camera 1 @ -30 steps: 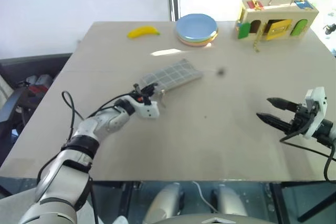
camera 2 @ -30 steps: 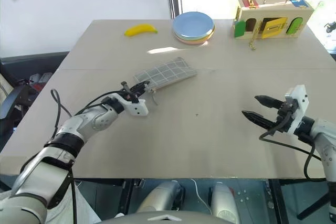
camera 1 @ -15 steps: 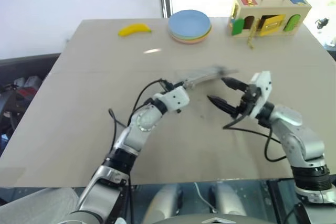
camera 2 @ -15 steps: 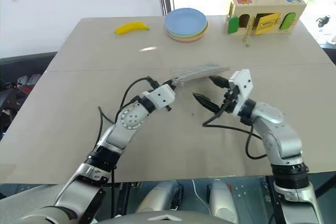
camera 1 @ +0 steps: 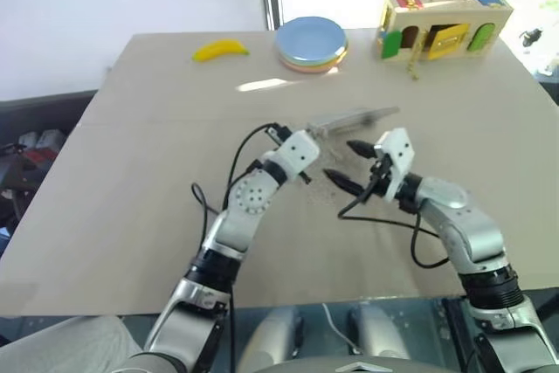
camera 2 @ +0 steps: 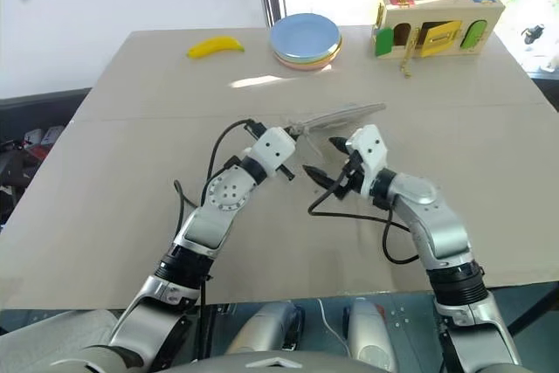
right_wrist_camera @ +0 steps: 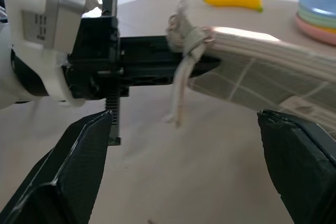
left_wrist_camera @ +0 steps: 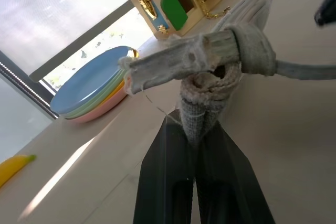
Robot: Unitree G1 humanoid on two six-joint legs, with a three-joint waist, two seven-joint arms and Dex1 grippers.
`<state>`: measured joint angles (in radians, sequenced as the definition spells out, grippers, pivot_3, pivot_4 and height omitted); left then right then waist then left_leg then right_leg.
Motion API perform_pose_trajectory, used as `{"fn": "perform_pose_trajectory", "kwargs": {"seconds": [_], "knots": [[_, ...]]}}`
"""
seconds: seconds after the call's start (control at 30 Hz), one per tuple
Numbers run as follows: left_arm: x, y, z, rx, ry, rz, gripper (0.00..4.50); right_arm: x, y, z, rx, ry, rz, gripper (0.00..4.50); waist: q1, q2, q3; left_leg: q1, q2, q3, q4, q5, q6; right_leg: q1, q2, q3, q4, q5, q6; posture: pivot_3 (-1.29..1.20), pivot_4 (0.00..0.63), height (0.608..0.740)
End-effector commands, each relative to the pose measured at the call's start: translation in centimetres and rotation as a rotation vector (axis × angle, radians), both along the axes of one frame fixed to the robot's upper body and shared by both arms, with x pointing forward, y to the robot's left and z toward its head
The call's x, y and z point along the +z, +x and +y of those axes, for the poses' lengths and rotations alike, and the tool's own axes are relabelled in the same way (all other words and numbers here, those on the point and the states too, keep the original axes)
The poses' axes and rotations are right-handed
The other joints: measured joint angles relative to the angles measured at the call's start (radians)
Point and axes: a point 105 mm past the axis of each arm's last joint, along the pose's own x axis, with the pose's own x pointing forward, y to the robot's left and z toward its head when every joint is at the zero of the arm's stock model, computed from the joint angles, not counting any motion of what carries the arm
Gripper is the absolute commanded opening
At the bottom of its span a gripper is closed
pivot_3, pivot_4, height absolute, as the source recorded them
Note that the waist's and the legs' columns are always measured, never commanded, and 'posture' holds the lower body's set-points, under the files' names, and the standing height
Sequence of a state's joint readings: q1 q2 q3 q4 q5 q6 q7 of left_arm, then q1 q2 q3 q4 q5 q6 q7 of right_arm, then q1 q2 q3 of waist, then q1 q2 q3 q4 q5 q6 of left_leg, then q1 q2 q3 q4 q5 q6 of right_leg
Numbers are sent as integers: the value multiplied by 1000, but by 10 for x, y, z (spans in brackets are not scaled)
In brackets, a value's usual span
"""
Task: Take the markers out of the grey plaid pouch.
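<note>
The grey plaid pouch [camera 1: 354, 118] hangs clear of the bench [camera 1: 131, 181], near its middle and slightly toward the far edge. Its long axis runs almost level, from the left pincer [camera 1: 307, 133] out toward the bench's right edge and a little toward the far edge; the free end sits slightly higher than the gripped end. From the head views it appears nearly edge-on, as a thin strip.

The left pincer is closed tight on the near-left end of the pouch. In the left wrist view its two black fingers [left_wrist_camera: 173, 182] lie pressed together with bunched fabric at the pouch's end pinched between them, and the pouch body stretches away from the tips. A pale cord or pull [right_wrist_camera: 178, 98] dangles from that gripped end.

The right pincer [camera 1: 348, 163] stands with its jaws spread wide, just below and on the near side of the pouch, apart from it. It points toward the left pincer. In the right wrist view its fingers [right_wrist_camera: 73, 171] sit far apart, with the gripped end of the pouch and the hanging cord between and beyond them, untouched.

The markers cannot be made out.

A yellow banana [camera 1: 220, 50] lies near the far-left corner. A stack of plates [camera 1: 312, 43] sits at the far edge, and a wooden latch box [camera 1: 441, 28] stands toward the far-right corner.
</note>
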<state>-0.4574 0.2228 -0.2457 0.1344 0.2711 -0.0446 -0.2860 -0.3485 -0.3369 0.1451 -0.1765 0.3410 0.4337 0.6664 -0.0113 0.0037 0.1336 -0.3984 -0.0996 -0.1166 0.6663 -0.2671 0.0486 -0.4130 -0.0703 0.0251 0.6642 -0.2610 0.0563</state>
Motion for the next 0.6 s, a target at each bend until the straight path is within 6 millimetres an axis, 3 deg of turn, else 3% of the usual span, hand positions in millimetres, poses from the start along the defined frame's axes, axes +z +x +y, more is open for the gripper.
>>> {"fn": "perform_pose_trajectory", "kwargs": {"seconds": [0.03, 0.33, 0.43, 0.6], "knots": [[16, -8, -9, -52, -4, -70, 73, 14, 6, 6, -7, 12, -32, 4500, 0, 0, 0, 0, 0, 0, 0, 0, 0, 0, 0, 0, 0, 0, 0, 0, 150, 740], [12, -12, -14, -93, 83, -131, 73, 10, 10, 15, 12, 12, 21, 4500, 0, 0, 0, 0, 0, 0, 0, 0, 0, 0, 0, 0, 0, 0, 0, 0, 150, 740], [11, -12, -14, -95, 80, -129, 0, 10, 9, 17, 23, 27, 34, 3655, -1, 0, 0, 0, 0, 0, 0, 0, 0, 0, 0, 0, 0, 0, 0, 0, 150, 740], [9, -12, -13, -95, 88, -131, 0, 11, 9, 15, 14, 36, 40, 1311, -2, 0, 0, 0, 0, 0, 0, 0, 0, 0, 0, 0, 0, 0, 0, 0, 150, 740]]}}
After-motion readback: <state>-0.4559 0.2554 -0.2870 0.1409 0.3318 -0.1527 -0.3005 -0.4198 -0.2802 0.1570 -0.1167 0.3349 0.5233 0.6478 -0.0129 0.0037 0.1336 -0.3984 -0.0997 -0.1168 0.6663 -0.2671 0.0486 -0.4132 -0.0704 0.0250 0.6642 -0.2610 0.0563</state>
